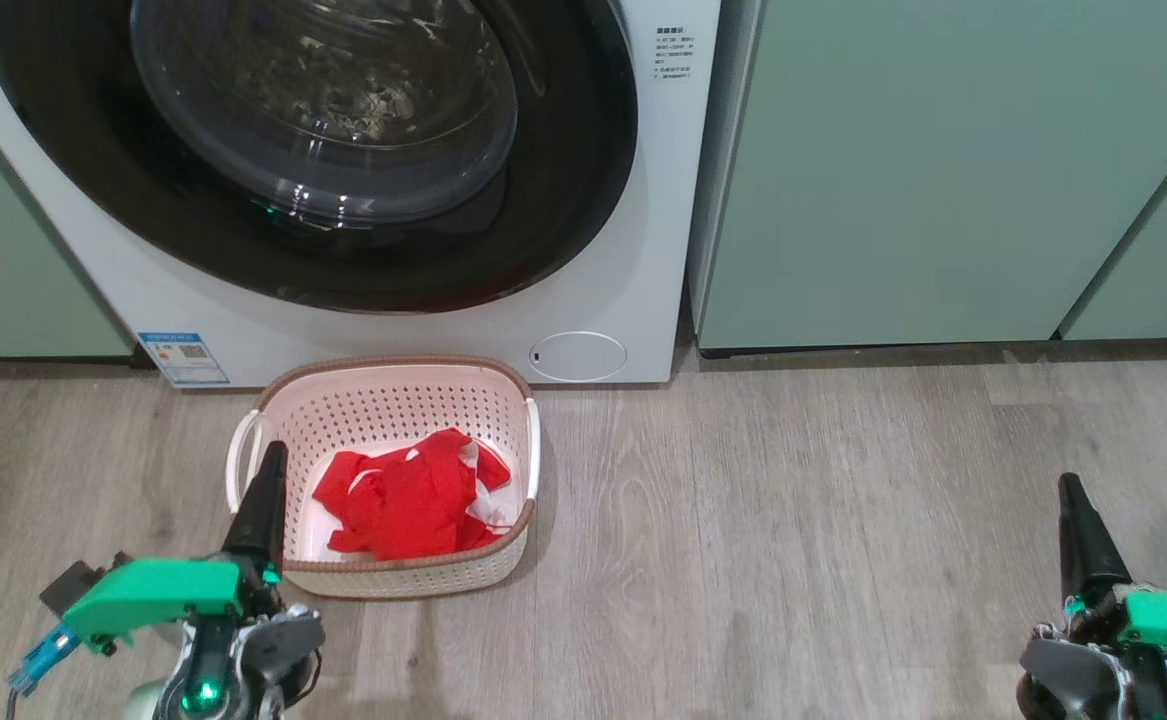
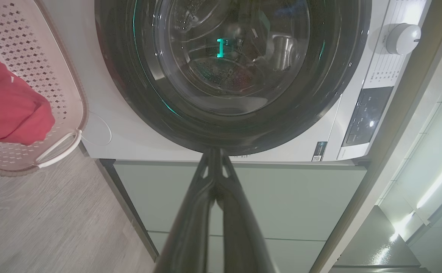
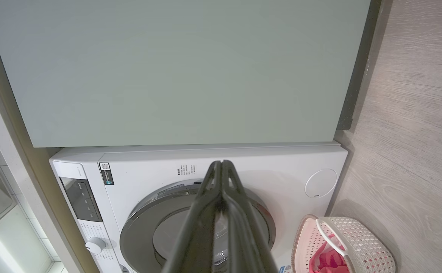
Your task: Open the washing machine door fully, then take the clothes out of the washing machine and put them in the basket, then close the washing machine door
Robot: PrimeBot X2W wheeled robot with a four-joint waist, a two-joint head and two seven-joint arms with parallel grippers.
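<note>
The washing machine [image 1: 663,250] stands straight ahead, and its door [image 1: 323,110], black-rimmed with a glass bowl, stands ajar. Before it on the floor stands the basket [image 1: 393,362] with the red clothes [image 1: 408,495] lying inside. My left gripper [image 1: 271,455] is shut and empty, its fingers rising beside the basket's left handle. Far to the right, my right gripper [image 1: 1071,485] hangs shut and empty over bare floor. The left wrist view has the left gripper [image 2: 215,151] pointing at the door [image 2: 228,57], with the basket [image 2: 35,57] off to one side. In the right wrist view, the right gripper [image 3: 221,163] points at the machine [image 3: 262,167].
Pale green cabinets [image 1: 943,170] flank the machine on both sides. A small round flap [image 1: 577,356] and a blue sticker [image 1: 183,358] sit low on its front. Grey wood floor [image 1: 793,520] stretches between the basket and my right gripper.
</note>
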